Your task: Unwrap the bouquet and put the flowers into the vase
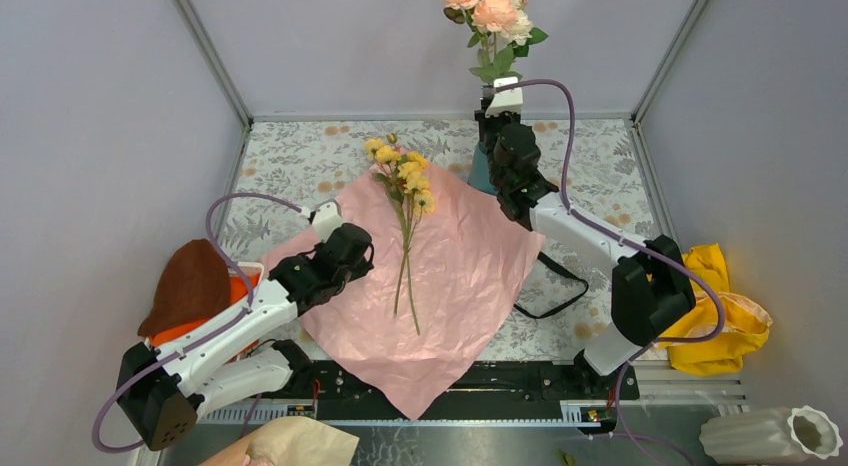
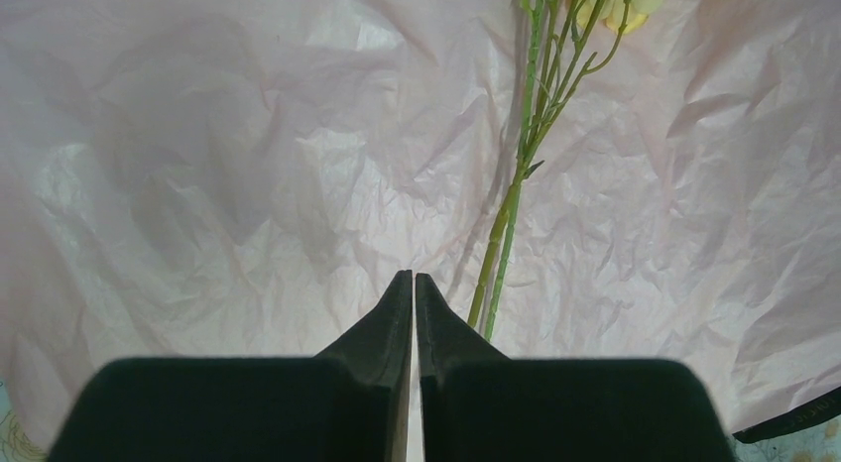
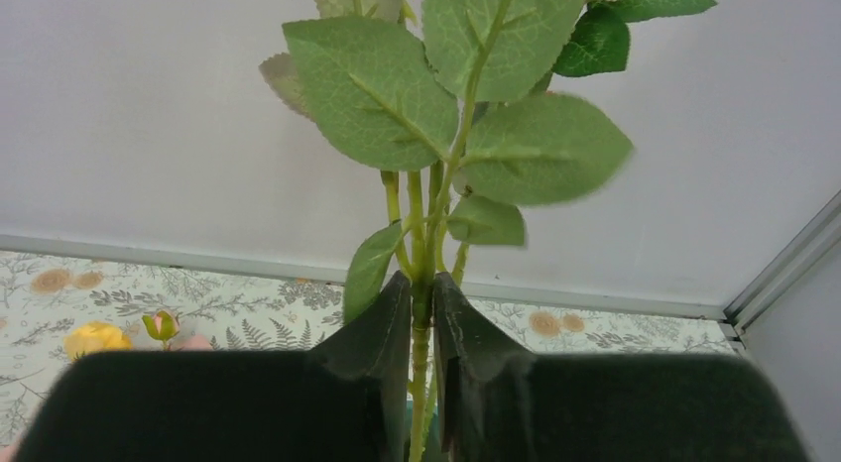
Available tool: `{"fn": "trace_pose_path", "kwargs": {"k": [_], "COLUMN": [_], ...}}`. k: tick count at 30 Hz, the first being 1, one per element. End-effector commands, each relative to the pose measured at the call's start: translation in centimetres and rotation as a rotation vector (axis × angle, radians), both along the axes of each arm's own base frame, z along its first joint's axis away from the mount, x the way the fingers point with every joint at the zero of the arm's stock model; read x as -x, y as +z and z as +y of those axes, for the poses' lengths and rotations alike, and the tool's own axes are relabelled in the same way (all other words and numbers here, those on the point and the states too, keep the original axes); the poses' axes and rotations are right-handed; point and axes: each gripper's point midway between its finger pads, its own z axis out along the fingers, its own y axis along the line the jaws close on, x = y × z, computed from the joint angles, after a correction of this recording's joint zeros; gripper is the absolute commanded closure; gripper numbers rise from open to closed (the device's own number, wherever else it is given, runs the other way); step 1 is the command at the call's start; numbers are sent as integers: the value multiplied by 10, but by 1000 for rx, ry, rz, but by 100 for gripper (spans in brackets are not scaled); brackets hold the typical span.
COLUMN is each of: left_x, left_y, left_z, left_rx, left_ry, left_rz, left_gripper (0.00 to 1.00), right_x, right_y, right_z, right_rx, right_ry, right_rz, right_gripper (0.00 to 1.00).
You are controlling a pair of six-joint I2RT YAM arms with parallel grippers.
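Right tool (image 3: pixel 423 303) astride stems (image 3: pixel 421 234); vase (image 1: pixel 481 172) only overhead.

The pink paper (image 1: pixel 470 256) lies spread open on the desk (image 1: pixel 290 161), with yellow flowers (image 1: pixel 405 181) loose across it. At the back, the right gripper (image 1: pixel 493 106) sits at the stems of peach roses (image 1: pixel 490 11) standing in the teal vase (image 1: pixel 480 171) (mostly hidden by the arm). The left gripper (image 1: pixel 360 251) hovers over the paper's left edge.
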Motion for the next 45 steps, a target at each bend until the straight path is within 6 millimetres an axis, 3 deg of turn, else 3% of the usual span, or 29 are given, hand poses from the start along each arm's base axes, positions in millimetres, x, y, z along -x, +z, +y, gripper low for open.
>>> {"fn": "trace_pose_path", "kwargs": {"k": [1,5,10,16,21,27,35,39,42,45], "left_x": [-5,-4,-4,-4,-4,-4,-5,-6,-6,-6], "left_y": [2,1,0,-2,-2,-2,1,3,4,7], "left_z": [4,3,2,-1,1,1,3,2,3,8], "left_rx": [6,8,11,16,18,20,26,27,20,6], "left_ry": [24,22,19,13,17,21,32,33,36,52], "left_rz": [-30,-28,-25,-18,-23,-25,-39,-41,-40,-43], "left_gripper": [92,92,92,92,92,92,92,92,92,92], "right_x": [18,24,32,42,65,102,136,143,149,150], "right_y": [43,35,38,45,73,113,142,122,91,46], "right_z": [-11,-16,-23,-36,-40,-23,11,54,96,118], "right_rx": [-116,-115,-125,-151,-231,-322,-355,-304,-135,-63], "right_ry": [17,1,-8,-43,14,229,491,619,561,530], "right_rz": [-94,-60,-41,-38,-70,-112,-52,51,138,274], "right_gripper": [70,36,21,17,17,17,22,25,29,31]}}
